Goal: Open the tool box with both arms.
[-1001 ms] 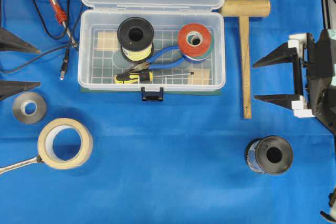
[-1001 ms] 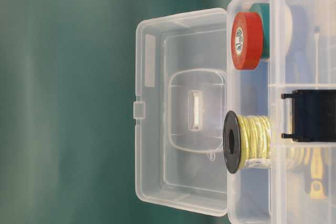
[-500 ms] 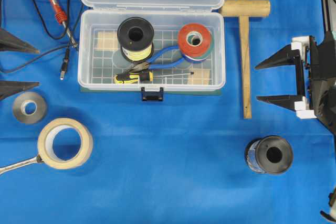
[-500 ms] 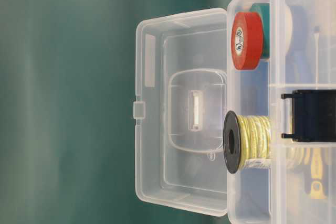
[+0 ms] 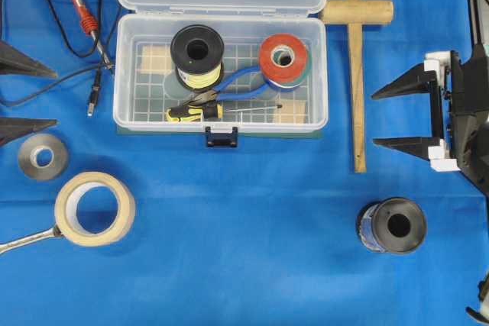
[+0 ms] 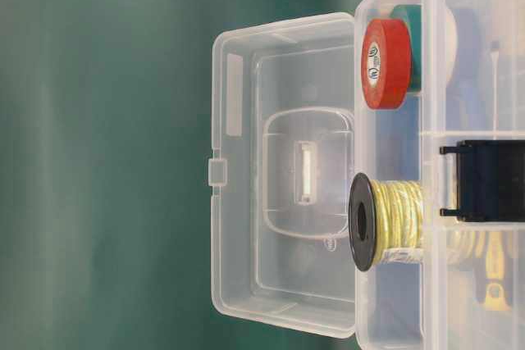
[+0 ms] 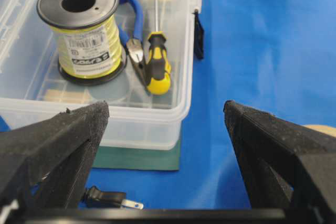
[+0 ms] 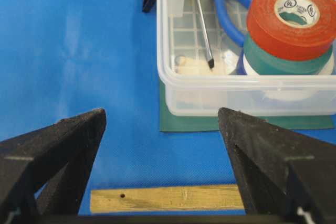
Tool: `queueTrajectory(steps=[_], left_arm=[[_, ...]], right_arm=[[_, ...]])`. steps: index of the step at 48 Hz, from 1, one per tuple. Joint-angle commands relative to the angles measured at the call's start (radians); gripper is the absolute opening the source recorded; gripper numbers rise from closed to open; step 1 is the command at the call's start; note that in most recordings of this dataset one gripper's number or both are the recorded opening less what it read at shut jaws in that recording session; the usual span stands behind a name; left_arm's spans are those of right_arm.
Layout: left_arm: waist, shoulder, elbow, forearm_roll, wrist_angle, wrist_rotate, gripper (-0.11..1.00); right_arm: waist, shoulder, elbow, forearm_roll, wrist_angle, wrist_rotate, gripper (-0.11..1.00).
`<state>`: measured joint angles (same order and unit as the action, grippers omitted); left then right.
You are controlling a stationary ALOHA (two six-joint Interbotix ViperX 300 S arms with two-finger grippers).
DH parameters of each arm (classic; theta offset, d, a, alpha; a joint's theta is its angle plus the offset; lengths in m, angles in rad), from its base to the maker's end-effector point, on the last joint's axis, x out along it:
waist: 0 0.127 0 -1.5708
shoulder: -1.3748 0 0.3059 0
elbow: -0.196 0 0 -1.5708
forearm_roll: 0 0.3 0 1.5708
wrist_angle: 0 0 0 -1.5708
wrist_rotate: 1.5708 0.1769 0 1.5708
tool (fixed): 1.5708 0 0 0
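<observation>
Overhead exterior: the tool box sits on the blue desk, lid up. My left gripper and right gripper wait far apart, jaws spread, holding nothing. Left wrist: 1 yellow spool sits inside.
</observation>
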<state>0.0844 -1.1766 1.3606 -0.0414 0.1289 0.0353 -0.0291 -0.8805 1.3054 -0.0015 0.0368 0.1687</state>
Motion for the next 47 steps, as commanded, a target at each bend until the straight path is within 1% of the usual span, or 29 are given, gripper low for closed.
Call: queueTrajectory(steps=[1, 47], left_arm=[[-0.002, 0.008, -0.012, -0.002, -0.008, 0.000, 0.89], [-0.002, 0.008, -0.011, -0.002, -0.006, 0.000, 0.89]], right_arm=[[-0.003, 0.005, -0.014, 0.003, -0.006, 0.002, 0.86], [-0.003, 0.002, -0.015, 0.002, 0.005, 0.002, 0.86]])
